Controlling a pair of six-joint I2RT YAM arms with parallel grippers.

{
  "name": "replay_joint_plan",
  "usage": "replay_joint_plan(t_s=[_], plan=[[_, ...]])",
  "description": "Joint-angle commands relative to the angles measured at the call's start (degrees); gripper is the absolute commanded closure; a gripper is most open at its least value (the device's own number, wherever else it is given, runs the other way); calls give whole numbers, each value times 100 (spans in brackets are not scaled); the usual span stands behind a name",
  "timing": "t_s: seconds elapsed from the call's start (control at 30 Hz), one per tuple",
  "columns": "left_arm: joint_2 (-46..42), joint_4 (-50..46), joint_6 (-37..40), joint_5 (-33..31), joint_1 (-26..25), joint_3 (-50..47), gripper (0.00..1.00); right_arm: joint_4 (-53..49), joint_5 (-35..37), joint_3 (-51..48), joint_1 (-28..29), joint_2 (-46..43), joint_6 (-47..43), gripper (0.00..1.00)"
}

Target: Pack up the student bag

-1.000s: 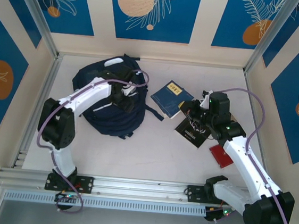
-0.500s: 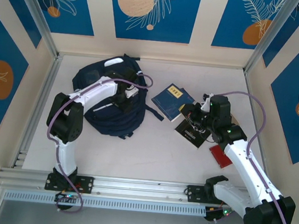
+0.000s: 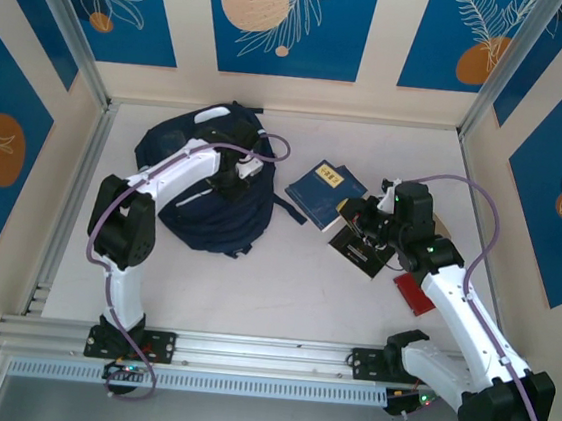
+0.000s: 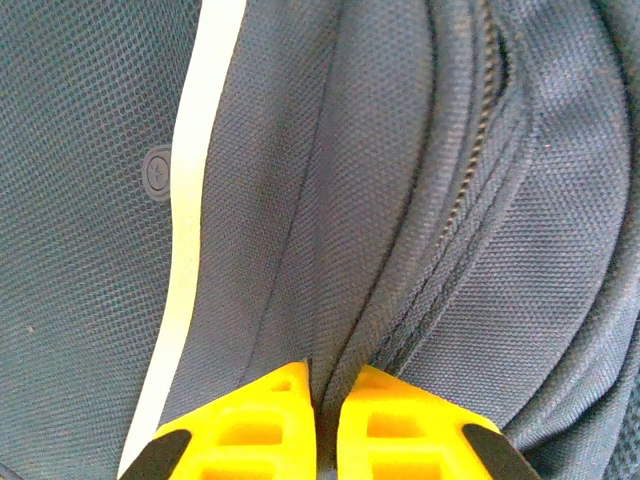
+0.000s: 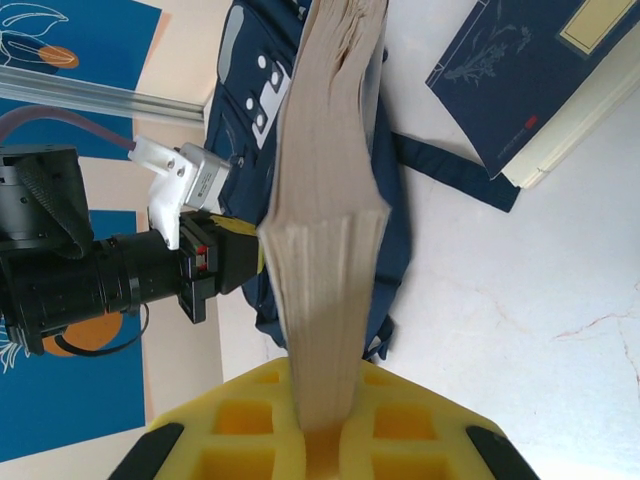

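The student bag [image 3: 196, 202], a large dark navy backpack with a white stripe, lies at the left of the table. My left gripper [image 3: 232, 179] rests on its top. In the left wrist view the yellow fingers [image 4: 255, 425] are shut on a fold of the student bag's fabric [image 4: 400, 200] beside the zipper [image 4: 470, 170]. My right gripper [image 3: 358, 227] is right of the bag, shut on a dark-blue-covered book [image 3: 364, 251] and holding it off the table. The book's page edges [image 5: 325, 200] stand up between the right gripper's [image 5: 325, 432] jaws.
A flat dark-blue book [image 3: 324, 189] with a yellow label lies between the bag and the right arm; the right wrist view has it as well [image 5: 530, 80]. A red flat item [image 3: 416, 292] lies by the right arm. Walls enclose the table on three sides.
My left gripper has closed from open onto a fold of the bag's fabric, shifting slightly up the bag. The right gripper stays shut on its book, nearly still.
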Motion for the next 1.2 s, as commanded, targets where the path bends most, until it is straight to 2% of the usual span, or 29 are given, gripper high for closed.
replay_joint_plan(t_s=[0.0, 0.17, 0.3, 0.47, 0.7, 0.9, 1.0, 1.17], plan=[[-376, -97, -60, -119, 66, 285, 95, 128, 54, -30, -10, -184, -115, 100], [-1203, 263, -287, 144, 56, 383, 97, 204, -42, -75, -12, -197, -226, 100], [-1693, 663, -551, -96, 56, 461, 98, 300, -208, -49, 18, -181, -287, 100], [-1980, 1046, -962, -600, 62, 576, 100, 559, -408, -116, 190, -144, -252, 100], [-2068, 1079, -1263, -353, 56, 741, 100, 1132, -555, -89, 748, 386, -12, 100], [-2051, 948, -1516, -281, 55, 839, 100, 2023, -253, 431, 1361, 1611, 313, 100], [-2000, 842, -1593, -317, 52, 957, 100, 2669, -311, 839, 1415, 2376, 408, 100], [-1931, 716, -1682, -279, 61, 1111, 100, 2876, -421, 1842, 1610, 3669, 542, 100]])
